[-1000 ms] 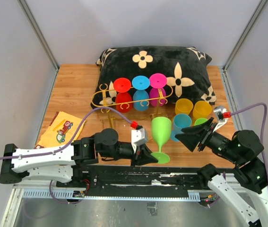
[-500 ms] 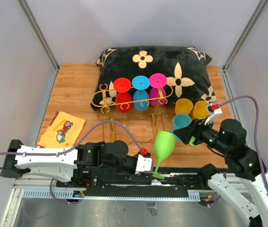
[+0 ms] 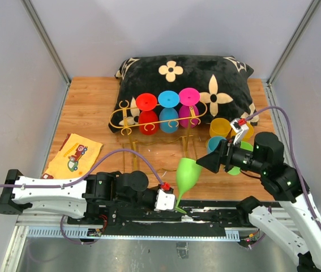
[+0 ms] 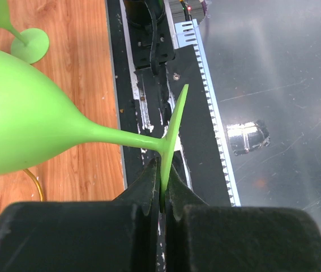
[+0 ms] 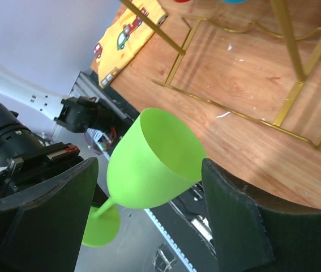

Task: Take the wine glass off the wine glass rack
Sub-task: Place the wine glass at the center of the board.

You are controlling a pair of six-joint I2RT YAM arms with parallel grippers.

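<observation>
A green wine glass is tilted over above the table's near edge, bowl up and to the right. My left gripper is shut on the rim of its foot; in the left wrist view the jaws pinch the thin green disc. My right gripper is open right beside the bowl. In the right wrist view the bowl lies between the spread fingers without touching them. The gold wine glass rack stands by the cushion with red, blue and pink glasses hanging in it.
A black flowered cushion lies behind the rack. Yellow cups, a blue one and a green one stand at the right, partly behind my right arm. A yellow printed cloth lies at the left. Gold rack feet stretch across the wood.
The green glass was already held in the air by my left gripper, which has tipped it over and drawn it toward the near edge. My right gripper moved left to the bowl and opened wider.
</observation>
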